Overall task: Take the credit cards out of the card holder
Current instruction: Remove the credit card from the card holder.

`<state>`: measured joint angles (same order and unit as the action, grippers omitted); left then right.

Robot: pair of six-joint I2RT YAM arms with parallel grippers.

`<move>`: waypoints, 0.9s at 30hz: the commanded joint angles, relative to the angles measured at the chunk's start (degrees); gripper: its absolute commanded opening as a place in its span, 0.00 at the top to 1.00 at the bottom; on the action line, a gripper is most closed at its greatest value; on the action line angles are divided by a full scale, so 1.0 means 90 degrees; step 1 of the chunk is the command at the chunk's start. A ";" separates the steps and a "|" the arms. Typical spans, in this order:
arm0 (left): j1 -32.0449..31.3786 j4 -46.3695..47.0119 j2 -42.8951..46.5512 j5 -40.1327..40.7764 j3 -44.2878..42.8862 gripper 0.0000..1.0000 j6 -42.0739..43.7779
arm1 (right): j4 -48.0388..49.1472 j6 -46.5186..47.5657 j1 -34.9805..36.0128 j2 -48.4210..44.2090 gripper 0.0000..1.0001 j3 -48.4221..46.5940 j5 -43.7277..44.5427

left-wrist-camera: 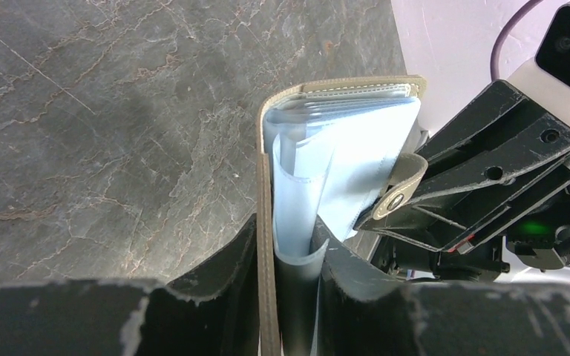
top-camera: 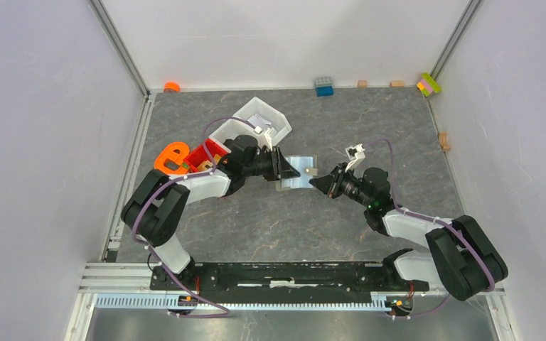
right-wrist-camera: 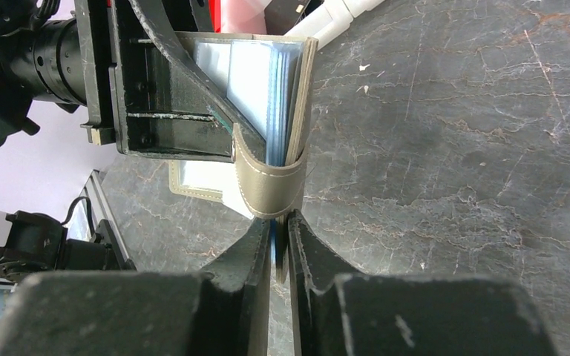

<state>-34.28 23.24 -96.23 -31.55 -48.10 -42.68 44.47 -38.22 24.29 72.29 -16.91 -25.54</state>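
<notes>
The taupe card holder (top-camera: 300,174) is held above the table between both grippers. In the left wrist view its flap (left-wrist-camera: 265,170) stands edge-on, with pale blue clear sleeves (left-wrist-camera: 364,156) fanned beside it. My left gripper (left-wrist-camera: 286,237) is clamped on the flap and the sleeves; it is also in the top view (top-camera: 284,165). My right gripper (right-wrist-camera: 278,222) is shut on the opposite edge, just below the snap strap (right-wrist-camera: 271,189), with a thin blue sliver between the fingers. It is also in the top view (top-camera: 320,182). No cards show inside the holder (right-wrist-camera: 303,111).
A white bin (top-camera: 263,117) and a red bin (top-camera: 206,153) stand behind the left arm, next to an orange object (top-camera: 170,156). A blue block (top-camera: 323,87) and small coloured blocks lie along the back wall. The holder's other flap (right-wrist-camera: 193,182) hangs lower.
</notes>
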 commanded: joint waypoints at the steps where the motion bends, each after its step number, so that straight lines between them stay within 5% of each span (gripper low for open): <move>1: -0.0437 0.0520 0.0060 -0.0821 -0.0392 0.68 -0.0007 | 0.0035 0.0141 0.0133 0.0083 0.83 -0.0327 -0.0085; 13: -0.0488 0.0516 0.0078 -0.0898 -0.0427 0.67 0.0044 | -0.0218 0.0187 0.0129 0.0201 0.77 -0.0426 0.0023; 21: -0.0497 0.0229 0.0147 -0.0601 -0.0418 0.31 0.0212 | -0.0018 0.0158 0.0243 0.0274 0.76 -0.0456 -0.0173; 27: -0.0490 -0.0247 0.0210 -0.0185 -0.0471 0.41 0.0399 | 0.0189 0.0181 0.0409 0.0265 0.78 -0.0495 -0.0341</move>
<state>-38.11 22.06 -96.27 -34.54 -49.67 -41.89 41.69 -37.54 26.50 74.76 -18.70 -25.63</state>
